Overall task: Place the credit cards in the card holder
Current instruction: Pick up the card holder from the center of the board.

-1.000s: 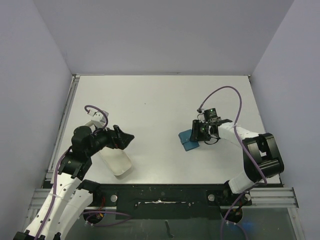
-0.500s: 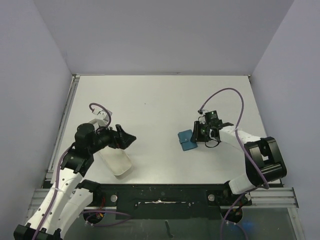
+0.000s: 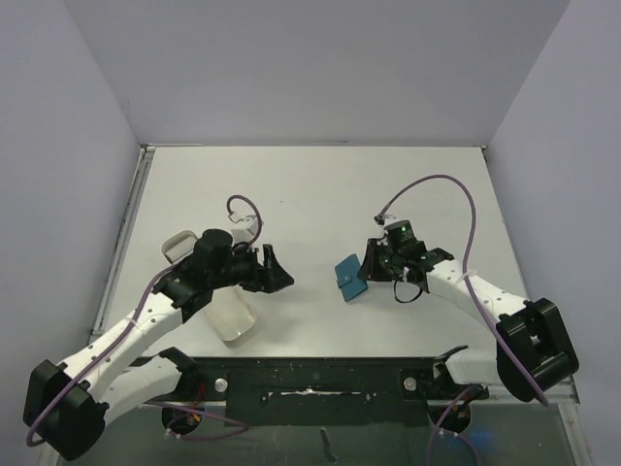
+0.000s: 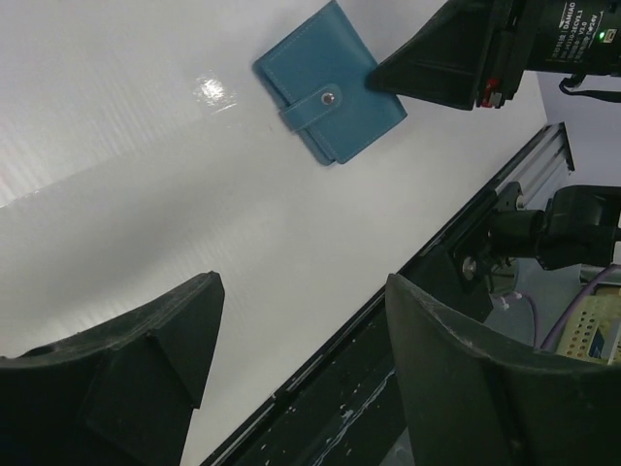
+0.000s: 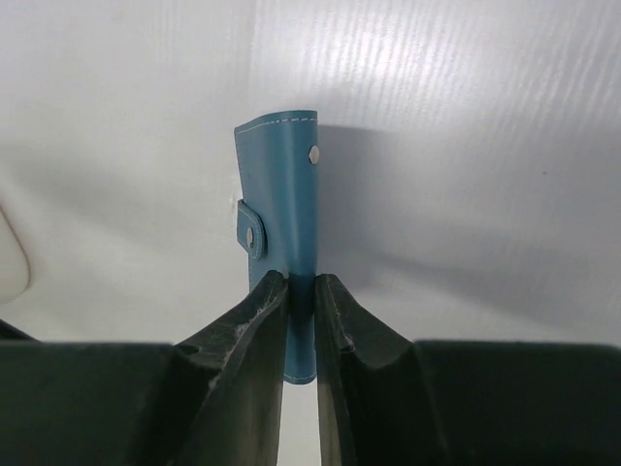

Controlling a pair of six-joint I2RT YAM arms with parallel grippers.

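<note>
White tray: middle hidden under left arm; card holder: near end partly hidden between right gripper fingers.

card holder: you are seeing teal leather-like skin, smooth and matt, with pale stitching running along its edge and a small shiny metal stud.
table: white sheet, faintly ribbed, throwing a soft glare beside the card holder.
right gripper: its fingers are looking like matt black plastic, slightly dusty.
tray: white plastic, smooth, giving a dull sheen.
rail: black metal along the table's near edge, showing you scuffs.
</note>
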